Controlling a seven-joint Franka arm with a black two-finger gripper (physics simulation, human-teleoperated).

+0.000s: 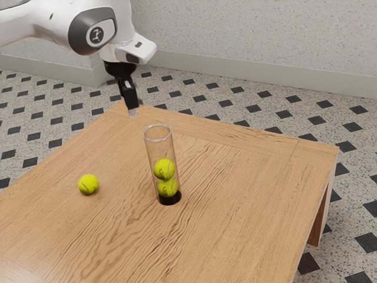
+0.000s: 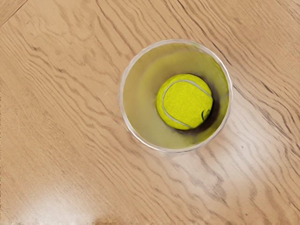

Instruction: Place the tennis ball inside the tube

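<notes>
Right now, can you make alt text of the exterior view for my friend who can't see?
A clear tube with two tennis balls stacked inside stands on a wooden table. A third ball lies toward the exterior view's left, and a white robot arm reaches in from the upper left, its black gripper holding no ball.

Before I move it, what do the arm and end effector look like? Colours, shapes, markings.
The arm is smooth, rounded white shell. A dark grey joint cap carries a round white badge with a dark emblem. Below it is a white, blocky wrist housing with small dark patches. The end effector is black and narrow, pale at the tip.
</notes>
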